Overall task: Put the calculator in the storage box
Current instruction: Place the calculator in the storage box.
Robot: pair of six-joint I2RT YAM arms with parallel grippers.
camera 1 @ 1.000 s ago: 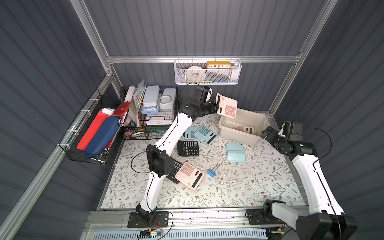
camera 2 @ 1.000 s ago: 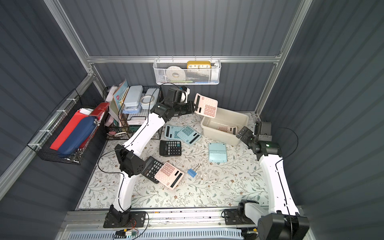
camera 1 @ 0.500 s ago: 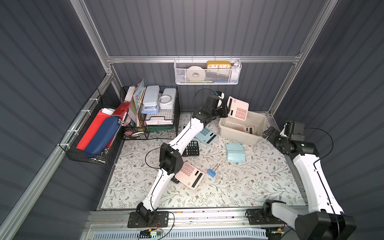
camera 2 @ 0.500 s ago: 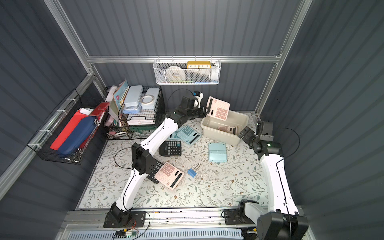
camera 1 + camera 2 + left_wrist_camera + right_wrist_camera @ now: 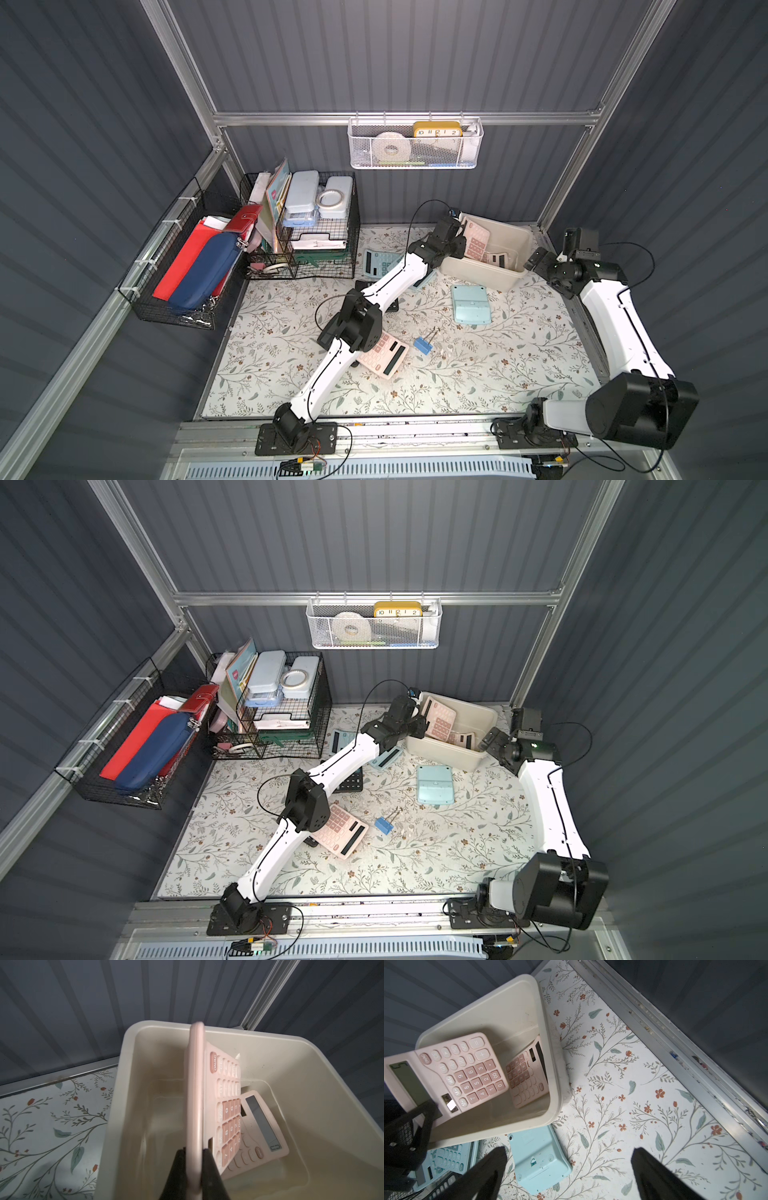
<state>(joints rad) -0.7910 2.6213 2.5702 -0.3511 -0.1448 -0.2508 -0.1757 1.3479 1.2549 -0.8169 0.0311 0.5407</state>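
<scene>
The cream storage box (image 5: 478, 276) (image 5: 444, 754) stands at the back right of the floral mat. My left gripper (image 5: 459, 241) (image 5: 194, 1150) is shut on the display end of a pink calculator (image 5: 476, 245) (image 5: 467, 1072). It holds the calculator tilted, with the key end down inside the box. The left wrist view shows the calculator edge-on (image 5: 195, 1095) between the black fingers. A second pink calculator (image 5: 261, 1126) (image 5: 527, 1076) leans against the box's inner wall. My right gripper (image 5: 536, 259) (image 5: 569, 1151) is open beside the box's right end, with nothing in it.
A light-blue calculator (image 5: 471, 303) (image 5: 537, 1159) lies face down in front of the box. More light-blue calculators (image 5: 376, 262) lie left of it, partly under my left arm. A pink calculator (image 5: 384, 355) and a blue binder clip (image 5: 423, 345) lie mid-mat. Black wire baskets (image 5: 316, 232) stand at the back left.
My left arm has carried the pink calculator rightward and lowered it from above the box's left rim down into the box. The right arm has barely moved.
</scene>
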